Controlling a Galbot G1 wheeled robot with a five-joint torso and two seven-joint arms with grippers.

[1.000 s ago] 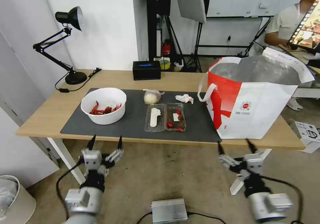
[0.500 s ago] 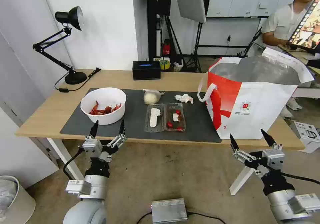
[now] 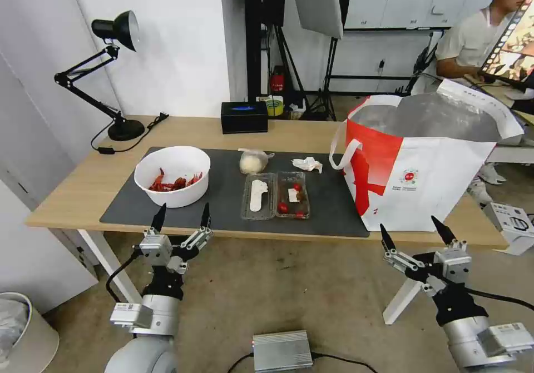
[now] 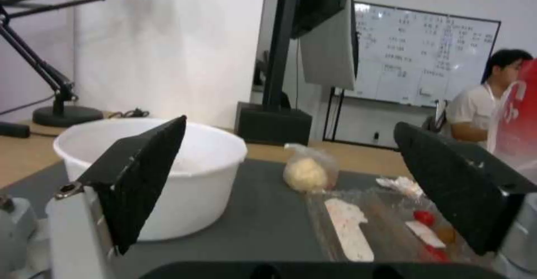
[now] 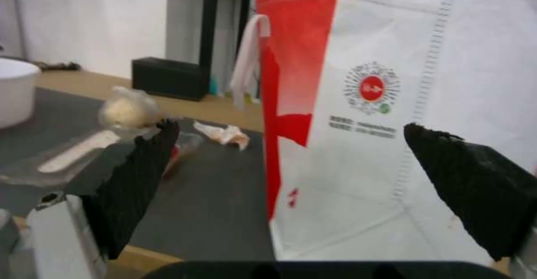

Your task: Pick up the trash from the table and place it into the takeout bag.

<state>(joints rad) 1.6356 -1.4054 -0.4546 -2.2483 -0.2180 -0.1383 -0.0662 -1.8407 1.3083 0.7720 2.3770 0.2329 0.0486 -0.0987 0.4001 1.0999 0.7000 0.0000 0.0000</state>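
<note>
I am looking down from the head camera at a long wooden surface (image 3: 83, 195) with a dark mat across the middle of the frame. On the mat, from left to centre, sit a white bowl (image 3: 173, 183) holding red shells, a small knotted bag (image 3: 253, 162) of white food, a clear tray (image 3: 276, 195) with red scraps, and a crumpled tissue (image 3: 308, 164). The tray's long side runs front to back. At the right stands the big red-and-white takeout bag (image 3: 423, 181), mouth open, its foil lining showing.

My left gripper (image 3: 182, 218) hovers at lower left, just short of the near edge, directly in front of the bowl, its fingers spread wide and holding nothing. My right gripper (image 3: 413, 233) hovers at lower right, in front of the takeout bag, fingers equally wide and empty.

I judge the bowl lies straight ahead of the left gripper and is the nearer target; the tray and tissue sit between the two arms, the tissue closer to the takeout bag.
</note>
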